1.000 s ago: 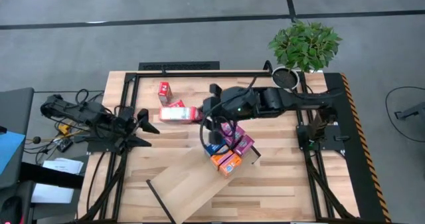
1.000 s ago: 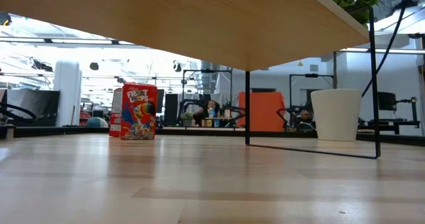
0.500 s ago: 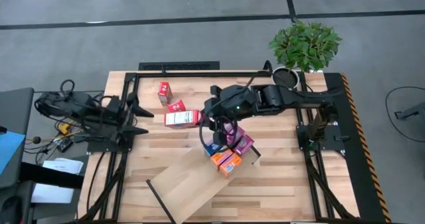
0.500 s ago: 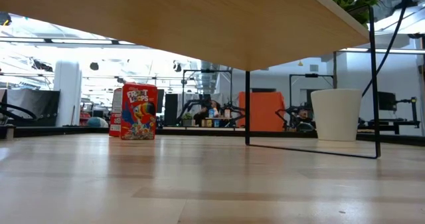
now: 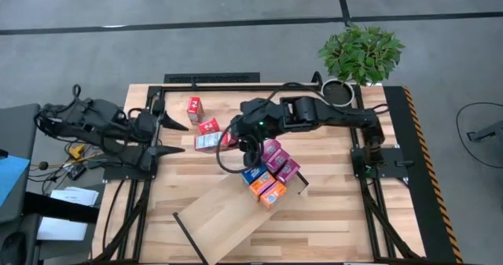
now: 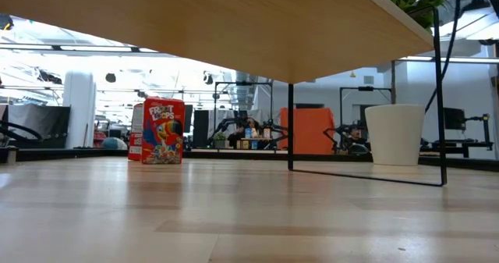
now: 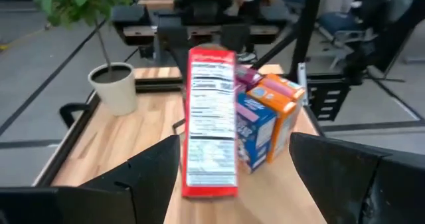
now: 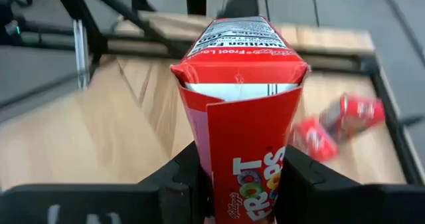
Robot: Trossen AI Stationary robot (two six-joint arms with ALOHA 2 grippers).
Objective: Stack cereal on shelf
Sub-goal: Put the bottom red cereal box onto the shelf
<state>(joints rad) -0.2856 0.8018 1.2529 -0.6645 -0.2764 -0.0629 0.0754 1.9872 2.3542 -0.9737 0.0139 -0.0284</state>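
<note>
A: Since 1 second back, the right gripper has kept its red Froot Loops box in about the same place, and the left arm has pulled back to the table's left edge

B: So the box is held?

A: Yes. In the right wrist view the 2 dark fingers clamp the red Froot Loops box at its lower sides, narrow-set on it. My read: this carton is being held out for the left gripper to take, not yet placed

B: And the left gripper?

A: Spread wide, holding nothing, moving beside the table's left frame

B: Where is the rest of the cereal?

A: Nearest the camera side, the pale wood shelf lies angled, its near half bare. On its far end sit the stacked boxes, blue, orange and magenta, close to the shelf's right corner. Beyond them, 2 red boxes lie loose on the tabletop

B: Room to move?

A: The shelf's bare length offers open landing space. The tight spot, I judge, is beside the stack near that edge, where a nudge could topple boxes. The potted plant stands well apart at the far corner
</note>
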